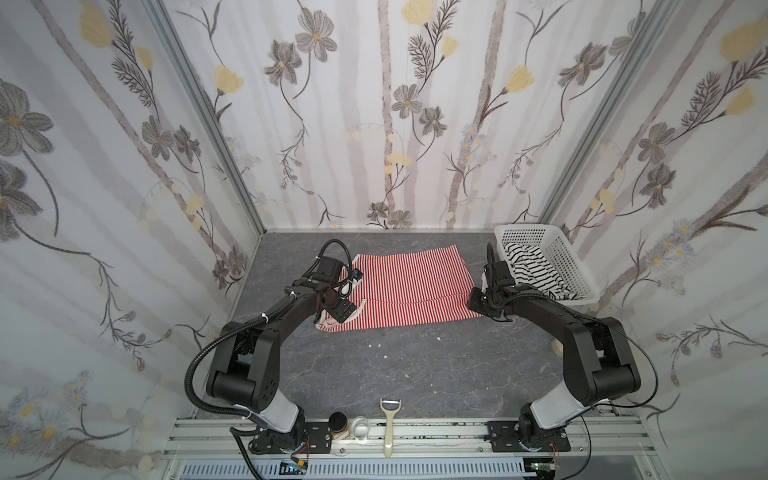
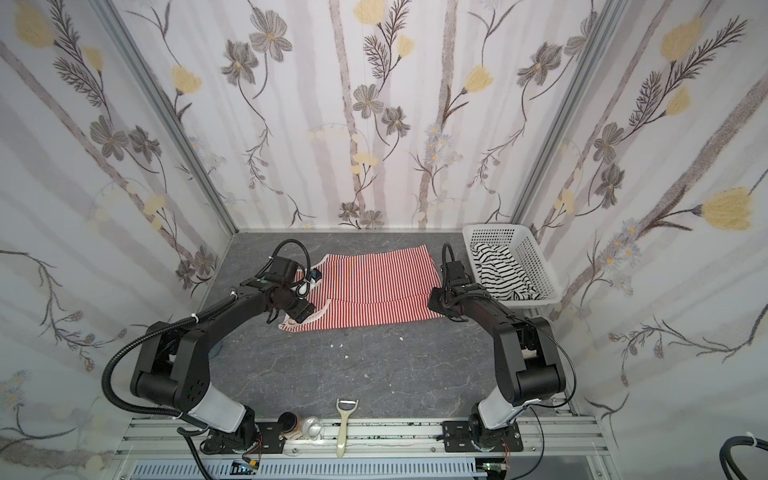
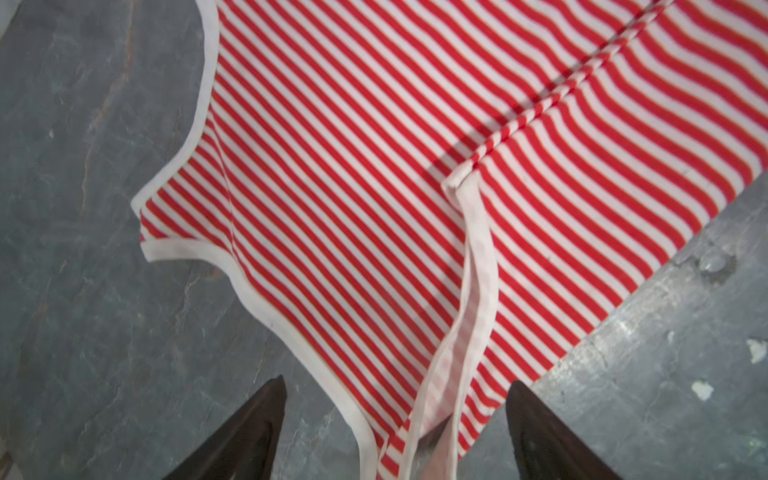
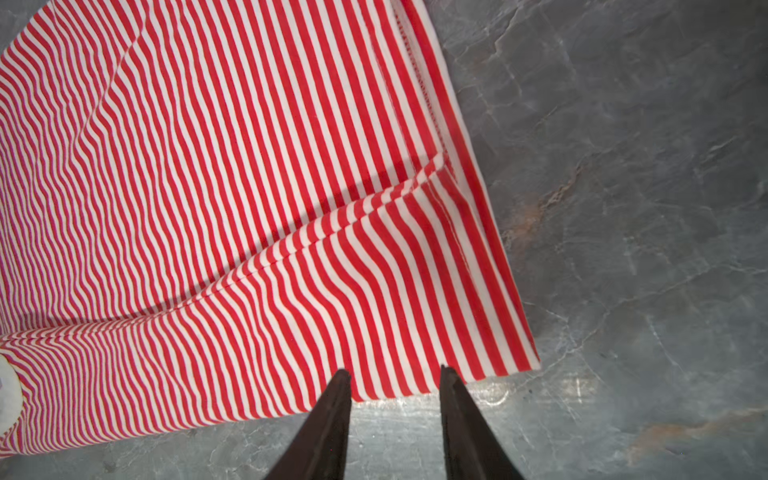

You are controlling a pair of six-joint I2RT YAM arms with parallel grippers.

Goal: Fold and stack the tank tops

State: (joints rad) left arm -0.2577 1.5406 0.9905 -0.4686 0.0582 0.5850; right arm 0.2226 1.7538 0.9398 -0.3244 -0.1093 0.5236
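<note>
Count, task items: two tank tops.
1. Red-and-white tank top (image 1: pixel 411 282), one. It lies flat on the grey table (image 1: pixel 415 365), toward the back and centre in both top views. Its strap end is on the left and its hem on the right. One fold ridge runs along its length, with the near part laid over the rest.
2. Black-striped tank top (image 1: pixel 536 270), one. It sits crumpled inside the white basket (image 1: pixel 567 255) at the back right corner. It is well apart from the red one, so nothing is stacked.

Count, arms: two, one gripper each.
- Left gripper (image 3: pixel 397 380): the claw stands wide apart over the near-left corner of the red top. One white-edged strap runs between the two fingers (image 3: pixel 266 411), and neither pinches it.
- Right gripper (image 4: pixel 395 370): the claw is apart with a narrower gap. Its tips are at the near-right hem corner of the red top. Cloth edge and table show in the gap, and nothing is clamped.

Count, other items on the front rail: one peeler (image 1: pixel 390 428), one dark-lidded jar (image 1: pixel 338 422) and one small clear glass (image 1: pixel 360 428). The jar and glass are just beside each other.

Small white flecks (image 1: pixel 385 356) lie on the table near the top. They are too small to count reliably.
</note>
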